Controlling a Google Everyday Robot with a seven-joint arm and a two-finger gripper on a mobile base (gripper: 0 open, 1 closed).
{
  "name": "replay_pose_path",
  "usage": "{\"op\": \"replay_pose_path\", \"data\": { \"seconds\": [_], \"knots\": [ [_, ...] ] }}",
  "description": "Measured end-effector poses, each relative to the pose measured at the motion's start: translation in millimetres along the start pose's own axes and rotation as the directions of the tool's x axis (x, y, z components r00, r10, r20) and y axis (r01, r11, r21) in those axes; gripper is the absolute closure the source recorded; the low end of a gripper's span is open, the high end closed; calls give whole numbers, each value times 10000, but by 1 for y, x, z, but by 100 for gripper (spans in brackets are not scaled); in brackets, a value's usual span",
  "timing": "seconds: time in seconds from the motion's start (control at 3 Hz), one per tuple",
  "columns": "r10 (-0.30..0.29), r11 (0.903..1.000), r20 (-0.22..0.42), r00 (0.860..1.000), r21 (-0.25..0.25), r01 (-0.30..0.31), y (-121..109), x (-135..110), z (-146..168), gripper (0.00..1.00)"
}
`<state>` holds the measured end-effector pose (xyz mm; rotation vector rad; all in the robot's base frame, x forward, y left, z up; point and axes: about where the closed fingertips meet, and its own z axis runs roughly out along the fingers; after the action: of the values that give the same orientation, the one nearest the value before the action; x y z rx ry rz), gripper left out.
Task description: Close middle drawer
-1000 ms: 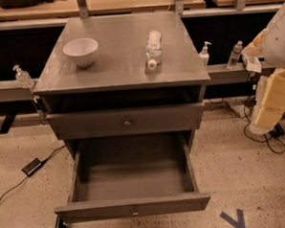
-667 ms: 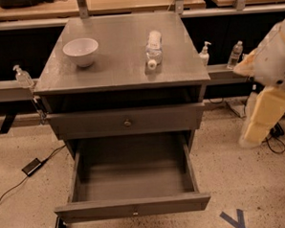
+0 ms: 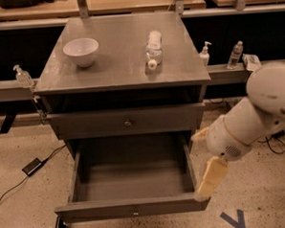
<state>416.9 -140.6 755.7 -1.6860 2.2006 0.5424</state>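
The middle drawer (image 3: 132,183) is pulled far out of the grey cabinet and is empty inside. Its low flat front panel (image 3: 90,212) with a tiny brass knob (image 3: 134,212) faces me at the bottom of the view. My gripper (image 3: 207,182), cream-coloured on the end of a white arm (image 3: 257,110), hangs at the drawer's right front corner, right by the right side wall. I cannot tell whether it touches the drawer.
The taller-fronted upper drawer (image 3: 127,122) is slightly ajar. A white bowl (image 3: 81,51) and a lying plastic bottle (image 3: 153,47) sit on the cabinet top. Small bottles (image 3: 235,54) stand on side ledges. A power adapter (image 3: 31,166) and cable lie on the floor at left.
The arm has swung left and down from the right edge of the view to the drawer's right front corner. The drawer itself has not moved.
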Motion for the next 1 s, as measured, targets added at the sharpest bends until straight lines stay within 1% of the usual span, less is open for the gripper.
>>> {"op": "replay_pose_path", "data": {
  "seconds": [0.33, 0.67, 1.0],
  "knots": [
    [279, 9976, 148, 9995, -641, -269, 1, 15, 37, 0],
    [278, 9973, 191, 9994, -681, -264, -1, 15, 40, 0],
    [274, 9930, 686, 9973, -1167, -192, -19, 21, 76, 0]
  ]
}}
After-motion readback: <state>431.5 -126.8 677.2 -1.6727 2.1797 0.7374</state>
